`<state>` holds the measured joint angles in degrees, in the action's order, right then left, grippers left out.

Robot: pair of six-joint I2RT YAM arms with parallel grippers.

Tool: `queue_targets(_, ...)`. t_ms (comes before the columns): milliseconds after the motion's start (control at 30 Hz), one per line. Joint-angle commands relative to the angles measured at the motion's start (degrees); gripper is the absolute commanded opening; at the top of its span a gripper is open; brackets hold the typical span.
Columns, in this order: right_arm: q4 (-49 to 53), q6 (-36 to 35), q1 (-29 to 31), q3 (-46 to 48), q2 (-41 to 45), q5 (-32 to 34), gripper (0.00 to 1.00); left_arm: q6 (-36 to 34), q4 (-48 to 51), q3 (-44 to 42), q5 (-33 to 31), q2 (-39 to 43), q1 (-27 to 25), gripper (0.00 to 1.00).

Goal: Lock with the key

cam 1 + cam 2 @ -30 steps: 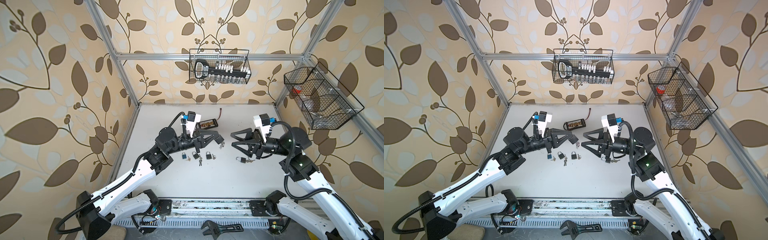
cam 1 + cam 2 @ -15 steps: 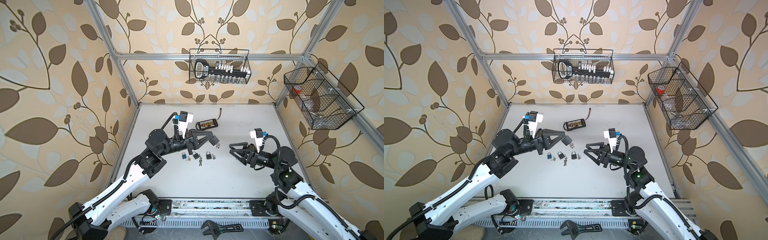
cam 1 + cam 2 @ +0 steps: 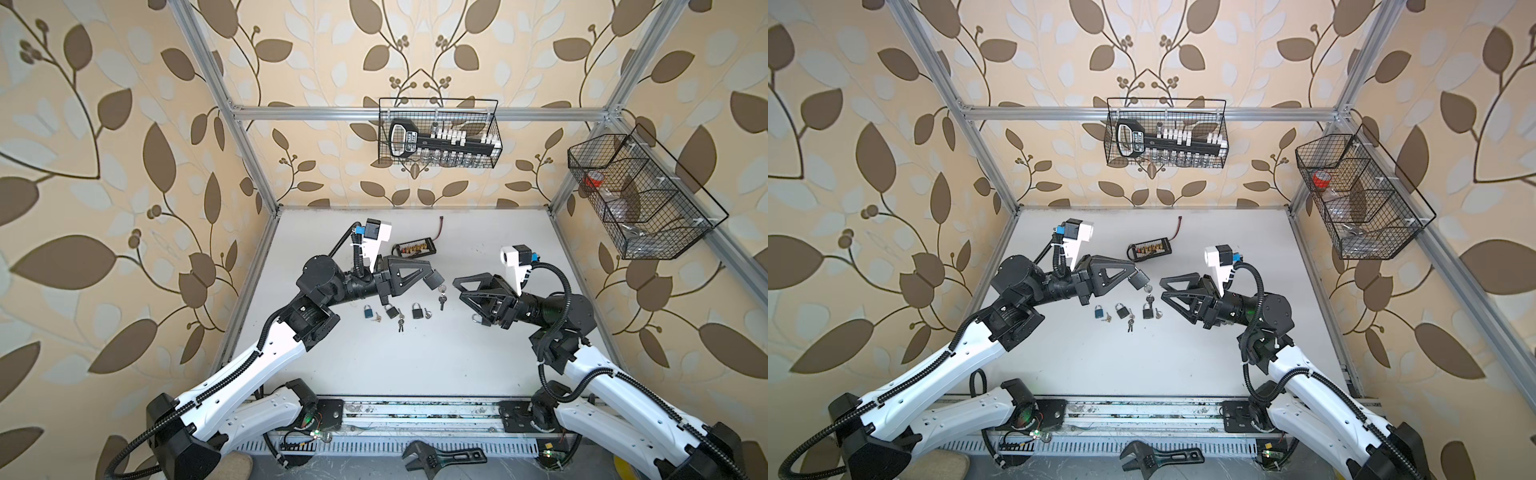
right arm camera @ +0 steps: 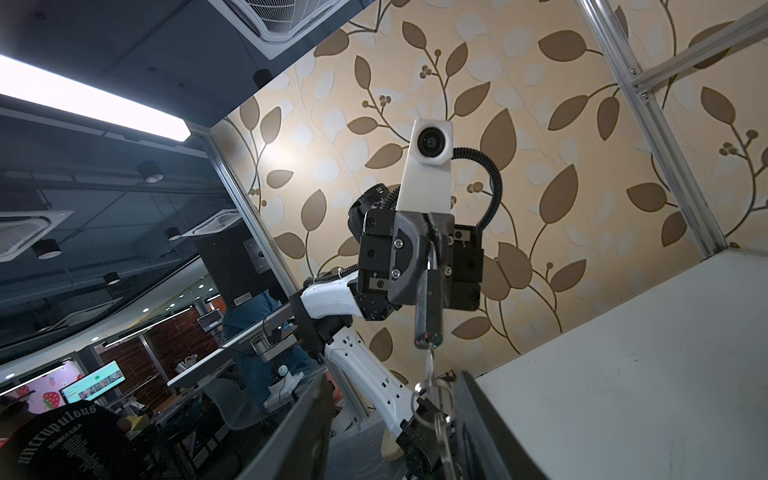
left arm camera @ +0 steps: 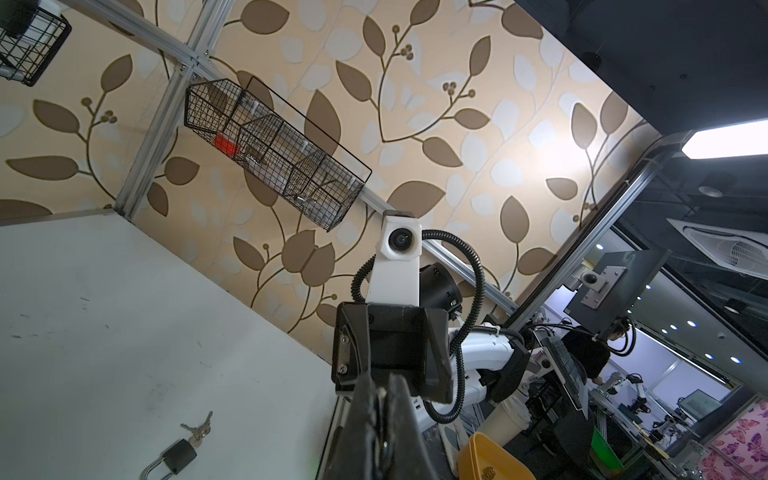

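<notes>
My left gripper (image 3: 436,279) (image 5: 380,390) is shut on a black padlock with a key (image 3: 441,289) in it, held above the table. A ring with a second key (image 4: 432,395) dangles from it. My right gripper (image 3: 459,288) (image 4: 392,384) faces it from the right, close by, jaws apart and holding nothing. In the right wrist view the dangling ring hangs between its fingers without touching them. A padlock's shackle (image 3: 476,319) shows on the table just under the right gripper. A blue padlock (image 3: 368,311) and two black padlocks (image 3: 390,311) (image 3: 417,311) lie in a row with their keys.
A small black connector board (image 3: 414,248) with a wire lies behind the left gripper. Wire baskets hang on the back wall (image 3: 438,133) and on the right wall (image 3: 640,195). An adjustable wrench (image 3: 440,459) lies below the table's front rail.
The right gripper's jaws have narrowed somewhat and it now sits closer to the hanging key. Both arms shifted their pose. The left gripper has stayed shut on the padlock.
</notes>
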<state>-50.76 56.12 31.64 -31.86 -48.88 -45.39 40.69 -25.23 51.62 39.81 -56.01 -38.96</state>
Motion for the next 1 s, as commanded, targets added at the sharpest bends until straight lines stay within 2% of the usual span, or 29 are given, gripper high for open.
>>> queue_targets(0, -0.9, -0.6, 1.1, -1.8, -0.9, -1.7, 0.47, 0.3, -4.5, 0.8, 1.6, 0.5, 0.0, 0.0)
queue_targets(300, 0.0, -1.9, 3.4, -4.3, -3.7, -2.0, 0.39, 0.4, -4.9, 1.2, 2.2, -0.3, 0.0, 0.0)
queue_targets(567, 0.2, -1.9, 3.7, -3.7, -3.3, -1.4, 0.18, 0.2, -4.6, 0.8, 2.4, -0.3, 0.0, 0.0)
queue_targets(767, 1.8, -2.4, 3.8, -2.8, -1.8, -1.0, 0.05, -0.3, -3.8, -0.2, 1.4, 0.9, 0.0, 0.0)
queue_targets(867, 3.4, -3.1, 3.8, -2.3, -0.8, -0.6, 0.0, -0.3, -3.3, -0.4, 1.0, 1.4, 0.0, 0.0)
queue_targets(967, 5.3, -3.2, 3.9, -1.3, 0.7, -0.3, 0.0, -1.0, -2.2, 0.0, 0.6, 1.8, 0.0, 0.0)
